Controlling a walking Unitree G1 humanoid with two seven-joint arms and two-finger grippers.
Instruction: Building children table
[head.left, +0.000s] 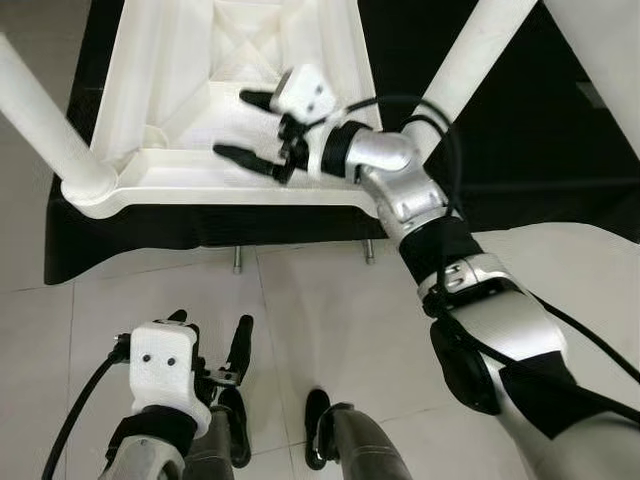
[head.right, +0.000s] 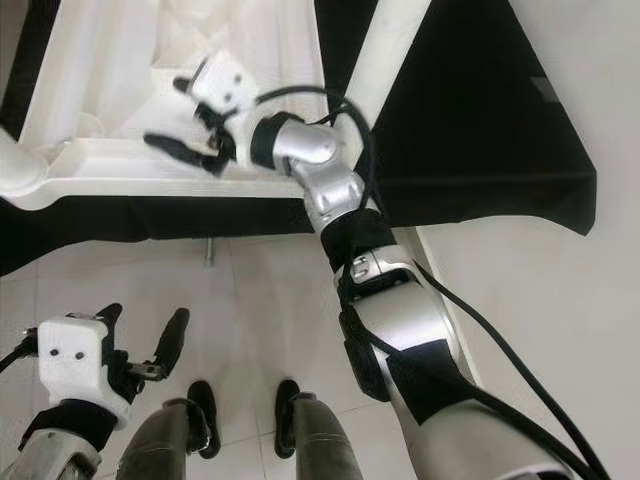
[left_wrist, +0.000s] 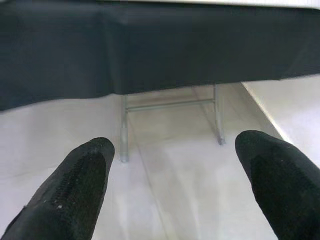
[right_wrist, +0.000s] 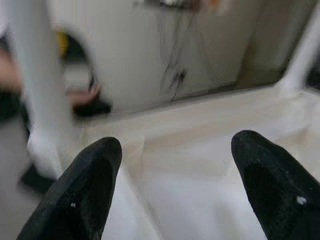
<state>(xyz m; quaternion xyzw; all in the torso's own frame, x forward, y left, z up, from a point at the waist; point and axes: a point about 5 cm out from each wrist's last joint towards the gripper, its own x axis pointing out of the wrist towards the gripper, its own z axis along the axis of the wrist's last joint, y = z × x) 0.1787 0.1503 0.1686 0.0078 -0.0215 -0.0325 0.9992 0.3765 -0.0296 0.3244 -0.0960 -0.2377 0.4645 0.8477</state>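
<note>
Right gripper (head.left: 245, 125) spread wide and empty, hovering just above the near rim of the upturned white plastic table (head.left: 150, 170) — looks light, stiff, likely slick (wrist view blurred), so pinch the rim or a leg (head.left: 45, 105) base; left gripper (head.left: 215, 335) idle, open.

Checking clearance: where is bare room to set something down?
Bare tiled floor between the black-draped stand and the robot's feet. The upturned white table is crowded: the open right hand hovers over it, legs projecting.
</note>
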